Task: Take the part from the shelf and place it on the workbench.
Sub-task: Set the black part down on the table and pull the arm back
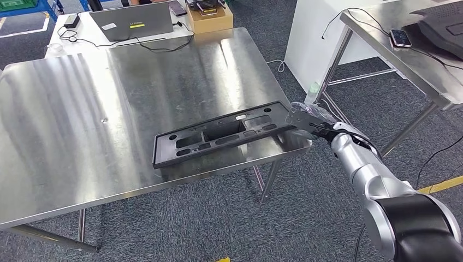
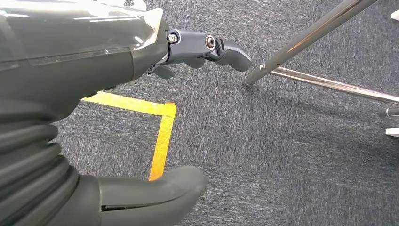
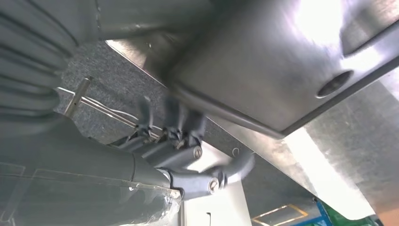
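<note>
Lying flat on the steel worktop (image 1: 82, 125), the long black part (image 1: 221, 135) runs its length roughly along the near edge, slanting a little away toward the right. Its right end reaches the worktop's right corner, where the right hand (image 1: 308, 117) is beside it, fingers (image 3: 176, 125) open and extended. The left hand (image 2: 141, 117) hangs over grey carpet (image 2: 282, 150) with its fingers apart, holding nothing, near yellow floor tape (image 2: 162, 136). Most of the worktop behind and left of the part is bare metal. A laptop (image 1: 134, 22) and a cardboard box (image 1: 210, 19) sit on a table beyond the far edge. A second steel table (image 1: 404, 60) stands to the right across a strip of carpet.
</note>
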Robot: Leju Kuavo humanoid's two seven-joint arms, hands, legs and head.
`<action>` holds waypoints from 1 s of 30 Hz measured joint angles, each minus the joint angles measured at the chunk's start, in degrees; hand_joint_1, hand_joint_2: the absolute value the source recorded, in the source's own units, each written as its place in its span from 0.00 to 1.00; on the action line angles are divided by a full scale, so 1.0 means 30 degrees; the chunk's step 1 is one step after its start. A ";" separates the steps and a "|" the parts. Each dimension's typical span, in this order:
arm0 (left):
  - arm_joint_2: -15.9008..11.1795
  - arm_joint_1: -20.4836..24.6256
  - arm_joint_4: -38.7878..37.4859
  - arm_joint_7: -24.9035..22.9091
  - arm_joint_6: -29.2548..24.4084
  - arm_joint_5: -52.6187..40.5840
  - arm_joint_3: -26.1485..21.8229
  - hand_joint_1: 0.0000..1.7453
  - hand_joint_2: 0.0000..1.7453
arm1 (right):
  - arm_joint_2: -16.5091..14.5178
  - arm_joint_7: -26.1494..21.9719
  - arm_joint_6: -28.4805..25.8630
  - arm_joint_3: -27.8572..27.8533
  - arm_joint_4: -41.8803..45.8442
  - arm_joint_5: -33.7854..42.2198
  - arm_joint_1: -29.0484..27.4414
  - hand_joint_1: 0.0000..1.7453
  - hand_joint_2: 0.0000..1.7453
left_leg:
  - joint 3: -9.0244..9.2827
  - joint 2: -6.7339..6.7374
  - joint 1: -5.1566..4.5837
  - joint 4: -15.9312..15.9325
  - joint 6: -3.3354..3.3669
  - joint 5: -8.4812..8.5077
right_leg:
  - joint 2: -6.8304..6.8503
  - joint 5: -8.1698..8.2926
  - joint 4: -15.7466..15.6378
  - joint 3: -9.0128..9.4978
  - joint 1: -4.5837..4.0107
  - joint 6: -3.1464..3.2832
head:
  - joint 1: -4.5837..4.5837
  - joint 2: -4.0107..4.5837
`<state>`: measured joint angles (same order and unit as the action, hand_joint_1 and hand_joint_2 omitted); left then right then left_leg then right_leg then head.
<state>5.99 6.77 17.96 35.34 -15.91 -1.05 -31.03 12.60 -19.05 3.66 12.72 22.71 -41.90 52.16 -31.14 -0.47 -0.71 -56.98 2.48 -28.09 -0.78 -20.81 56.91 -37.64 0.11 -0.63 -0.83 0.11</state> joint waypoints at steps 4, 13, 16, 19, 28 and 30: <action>-0.0007 -0.0001 -0.0109 -0.0007 0.0306 0.0000 -0.0084 0.00 0.00 | 0.0013 -0.0193 -0.0235 0.0002 -0.0009 -0.0007 0.0017 0.00 0.00 | 0.0000 0.0000 0.0000 0.0000 0.0001 -0.0001 | 0.0003 -0.0001 0.0000 -0.0001 -0.0004 0.0000 | 0.0000 0.0000; -0.0016 -0.0009 -0.0237 -0.0007 0.0691 -0.0005 -0.0313 0.00 0.00 | 0.0191 -0.0434 -0.0818 -0.0140 -0.0009 0.0096 0.0008 0.00 0.00 | 0.0000 0.0000 -0.0003 0.0000 0.0007 -0.0006 | 0.0005 -0.0002 -0.0001 0.0000 0.0001 -0.0001 | -0.0002 0.0000; -0.0022 -0.0015 -0.0286 -0.0007 0.0750 -0.0013 -0.0413 0.00 0.00 | 0.0355 -0.0523 -0.0860 -0.0277 -0.0009 0.0122 0.0010 0.00 0.00 | 0.0000 0.0000 -0.0003 0.0000 0.0009 -0.0007 | 0.0003 -0.0002 -0.0001 0.0000 0.0007 -0.0001 | -0.0002 0.0000; -0.0022 -0.0015 -0.0317 -0.0007 0.0887 -0.0013 -0.0495 0.00 0.00 | 0.0490 -0.0753 -0.0935 -0.0412 0.0004 0.0127 0.0011 0.00 0.00 | -0.0001 0.0000 -0.0003 0.0000 0.0012 -0.0009 | 0.0003 -0.0002 -0.0001 0.0000 0.0009 -0.0001 | -0.0002 0.0000; -0.0022 -0.0039 -0.0412 -0.0007 0.1107 -0.0029 -0.0661 0.00 0.00 | 0.0557 -0.2337 -0.1922 -0.1026 0.0752 0.0515 -0.0021 0.00 0.00 | -0.0001 0.0001 -0.0003 0.0000 0.0019 -0.0013 | 0.0003 -0.0002 -0.0001 -0.0001 0.0004 -0.0001 | -0.0002 0.0000; -0.0020 -0.0042 -0.0415 -0.0007 0.1111 -0.0029 -0.0690 0.00 0.00 | 0.0557 -0.2346 -0.1942 -0.1062 0.0840 0.0517 -0.0030 0.00 0.00 | -0.0001 0.0000 -0.0002 0.0000 0.0019 -0.0013 | 0.0002 -0.0002 -0.0001 0.0000 0.0005 -0.0001 | -0.0002 0.0000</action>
<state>5.93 6.64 16.71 35.32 -12.58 -1.14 -33.10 14.27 -26.09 -2.17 9.53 25.23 -40.35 52.06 -31.15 -0.47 -0.72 -56.98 2.54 -28.13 -0.77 -20.81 56.91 -37.64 0.12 -0.64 -0.83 0.11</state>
